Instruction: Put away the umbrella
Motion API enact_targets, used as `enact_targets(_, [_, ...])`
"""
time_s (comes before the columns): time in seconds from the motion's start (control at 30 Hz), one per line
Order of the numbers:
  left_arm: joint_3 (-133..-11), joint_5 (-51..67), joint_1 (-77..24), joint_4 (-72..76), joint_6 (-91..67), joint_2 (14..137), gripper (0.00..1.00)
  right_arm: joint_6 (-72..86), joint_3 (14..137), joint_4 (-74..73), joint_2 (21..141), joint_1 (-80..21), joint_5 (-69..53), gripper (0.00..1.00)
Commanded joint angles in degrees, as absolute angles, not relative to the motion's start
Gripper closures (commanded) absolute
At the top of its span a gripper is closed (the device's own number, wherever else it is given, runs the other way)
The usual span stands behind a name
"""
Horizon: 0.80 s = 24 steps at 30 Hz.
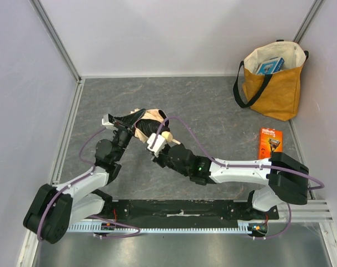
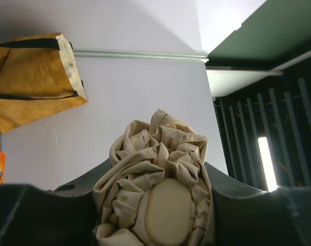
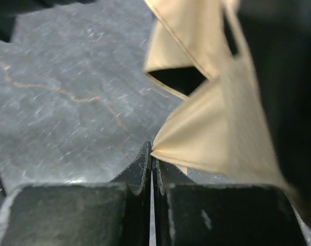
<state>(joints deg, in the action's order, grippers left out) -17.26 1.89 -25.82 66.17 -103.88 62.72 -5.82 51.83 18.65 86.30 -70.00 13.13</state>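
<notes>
The umbrella point(image 1: 150, 123) is a bunched bundle of pale beige fabric held up over the grey table mid-left. My left gripper point(image 1: 124, 127) is shut on it: in the left wrist view the crumpled fabric point(image 2: 160, 164) and a smooth oval end fill the space between the black fingers point(image 2: 42, 215). My right gripper point(image 1: 158, 142) comes in from the right. In the right wrist view its jaws point(image 3: 152, 154) are pressed together, pinching a pointed fold of the umbrella's fabric point(image 3: 217, 123) at the tips. The umbrella's light wooden handle and a bit of its shaft stick out beside my right gripper.
A mustard-yellow tote bag point(image 1: 271, 83) with black straps stands open at the back right corner, a blue box point(image 1: 270, 65) inside it. An orange packet point(image 1: 270, 142) lies flat in front of the bag. White walls enclose the table on three sides.
</notes>
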Motion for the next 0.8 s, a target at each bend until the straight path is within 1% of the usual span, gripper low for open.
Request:
enact_targets(0.0, [-21.9, 2.9, -26.4, 61.1, -113.7, 52.8, 0.98, -9.7, 43.0, 38.5, 87.5, -70.4, 28.4, 1.00])
enact_targets(0.1, [-22.1, 3.5, -26.3, 55.5, -115.2, 48.9, 0.98, -8.2, 38.9, 46.1, 86.4, -70.3, 29.9, 1.00])
enact_targets(0.23, [-22.0, 4.0, -26.4, 55.4, -115.8, 48.2, 0.98, -6.3, 37.7, 45.9, 84.1, -70.6, 28.6, 0.99])
enact_targets(0.27, [-21.9, 4.0, -26.4, 56.3, -115.8, 48.7, 0.98, -5.5, 38.1, 44.2, 83.3, -70.7, 28.5, 0.95])
enact_targets(0.37, [-21.6, 3.9, -26.5, 62.2, -115.6, 52.1, 0.98, -0.4, 40.1, 35.4, 80.7, -71.0, 27.0, 0.69])
enact_targets(0.47, [-21.4, 4.0, -26.4, 70.2, -114.8, 56.9, 0.98, 5.3, 37.3, 29.6, 75.8, -72.0, 23.5, 0.51])
enact_targets(0.53, [-21.9, 4.4, -26.3, 74.4, -112.9, 59.8, 0.98, 9.5, 35.1, 24.6, 72.5, -72.7, 23.2, 0.43])
enact_targets(0.6, [-23.1, 5.2, -25.8, 77.7, -109.9, 62.1, 0.98, 15.0, 33.8, 18.6, 69.2, -72.8, 23.0, 0.38])
enact_targets(0.63, [-23.6, 5.4, -25.7, 79.2, -108.4, 63.4, 0.98, 18.3, 33.1, 15.8, 67.9, -72.8, 23.2, 0.32])
enact_targets(0.67, [-24.1, 5.8, -25.4, 81.4, -106.5, 64.9, 0.98, 21.7, 33.4, 11.5, 66.5, -72.7, 23.7, 0.24])
enact_targets(0.73, [-25.9, 7.2, -24.7, 87.2, -102.9, 67.8, 0.98, 28.7, 35.7, 1.6, 65.0, -72.3, 23.3, 0.22])
enact_targets(0.77, [-26.8, 8.4, -24.3, 90.6, -101.4, 69.8, 0.98, 33.1, 36.0, -1.9, 63.9, -71.7, 21.6, 0.16])
